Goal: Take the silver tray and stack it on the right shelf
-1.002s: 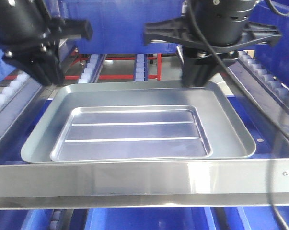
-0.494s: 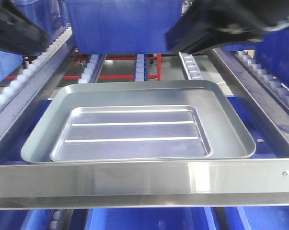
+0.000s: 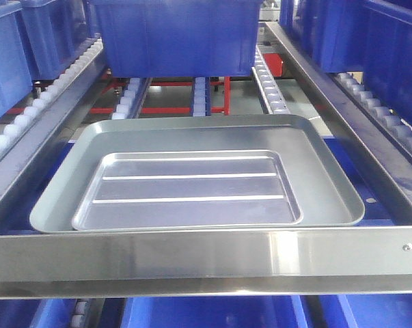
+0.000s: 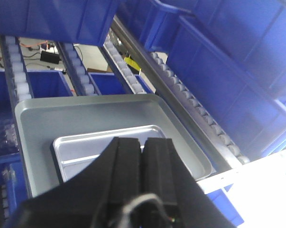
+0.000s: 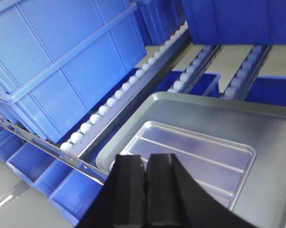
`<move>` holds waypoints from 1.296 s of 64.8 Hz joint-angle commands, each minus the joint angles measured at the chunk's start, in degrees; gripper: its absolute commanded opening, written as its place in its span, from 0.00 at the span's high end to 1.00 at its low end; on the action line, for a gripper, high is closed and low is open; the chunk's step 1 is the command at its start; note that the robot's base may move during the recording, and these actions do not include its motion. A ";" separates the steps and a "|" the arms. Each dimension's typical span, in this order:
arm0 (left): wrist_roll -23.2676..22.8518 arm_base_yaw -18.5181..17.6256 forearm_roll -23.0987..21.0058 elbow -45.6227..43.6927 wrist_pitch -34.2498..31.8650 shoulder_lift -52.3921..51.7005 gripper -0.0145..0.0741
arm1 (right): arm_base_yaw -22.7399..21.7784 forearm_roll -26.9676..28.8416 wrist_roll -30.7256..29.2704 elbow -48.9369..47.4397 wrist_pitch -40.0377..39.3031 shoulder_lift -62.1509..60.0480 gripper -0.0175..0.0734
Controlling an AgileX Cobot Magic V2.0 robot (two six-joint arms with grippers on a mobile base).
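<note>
Two trays lie nested on the right shelf (image 3: pixel 199 256), a steel-framed roller rack with a broad brushed-steel front bar, sloping side rails and rows of small white rollers. The shiny silver rectangular metal tray (image 3: pixel 188 189), with rounded corners, a low rim and two long raised ridges across its floor, sits flat inside the larger, duller grey metal tray (image 3: pixel 328 178). It lies toward the front of the grey tray, its near edge close to the grey tray's near rim, just behind the front bar. The grey tray rests across the roller lanes between the two side rails.

A large blue plastic bin (image 3: pixel 173 37) stands on the rollers behind the trays, apart from them. More blue bins line the lanes to either side, and others show below the front bar.

Neither arm appears in the front-facing view. In the left wrist view, the left end effector (image 4: pixel 143 166) is held back in front of the trays with its two black fingers (image 4: pixel 126 161) pressed together, nothing between them. In the right wrist view, the right end effector (image 5: pixel 145 183) is held back in front of the trays; its black fingers (image 5: pixel 159 180) stand nearly together with only a thin slit between them, and they grip nothing. Both end effectors are clear of the silver tray.
</note>
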 commanded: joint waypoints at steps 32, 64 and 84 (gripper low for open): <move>0.18 -0.38 0.31 -1.58 -4.53 0.16 0.94 | -5.62 8.58 -1.41 0.95 -3.87 -0.87 0.75; 0.18 -0.38 0.31 -1.58 -4.53 0.16 0.94 | -32.50 32.59 -45.15 18.14 -14.70 -24.15 0.75; 0.18 -0.38 0.31 -1.58 -4.45 0.16 0.94 | -36.11 32.53 -45.04 22.00 -15.33 -28.19 0.75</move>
